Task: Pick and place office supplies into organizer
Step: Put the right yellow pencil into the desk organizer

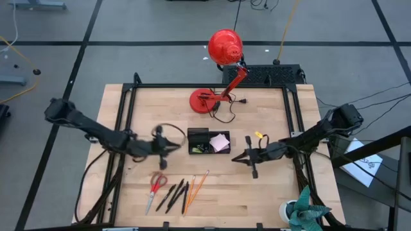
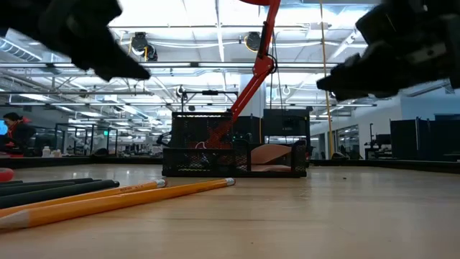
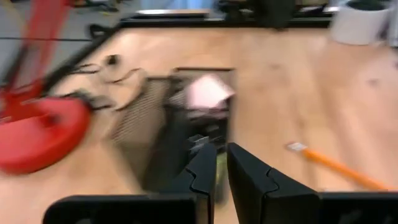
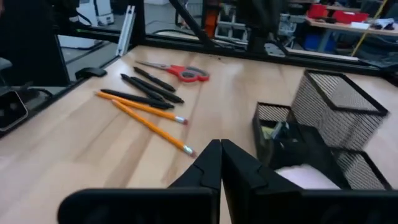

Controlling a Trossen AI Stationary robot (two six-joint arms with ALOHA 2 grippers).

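Note:
The black mesh organizer (image 1: 199, 136) (image 2: 233, 155) (image 3: 155, 124) (image 4: 336, 106) stands mid-table with the pink sticky-note pad (image 1: 220, 142) (image 3: 208, 92) inside it. Red-handled scissors (image 1: 157, 186) (image 4: 180, 71), black pens (image 1: 172, 194) (image 4: 149, 90) and orange pencils (image 1: 196, 186) (image 4: 149, 121) lie flat near the table's near edge. A tiny yellow tag hangs on my right gripper's cable. My left gripper (image 1: 176, 147) (image 3: 221, 165) hovers just left of the organizer, its fingers a narrow gap apart with nothing seen between them. My right gripper (image 1: 236, 158) (image 4: 221, 149) hovers right of the organizer, shut and empty.
A red desk lamp stands on its round base (image 1: 204, 101) (image 3: 37, 130) behind the organizer, its cord trailing beside it. A white pot with a green plant (image 1: 302, 208) sits at the near right corner. Bare wood lies between the organizer and the pencils.

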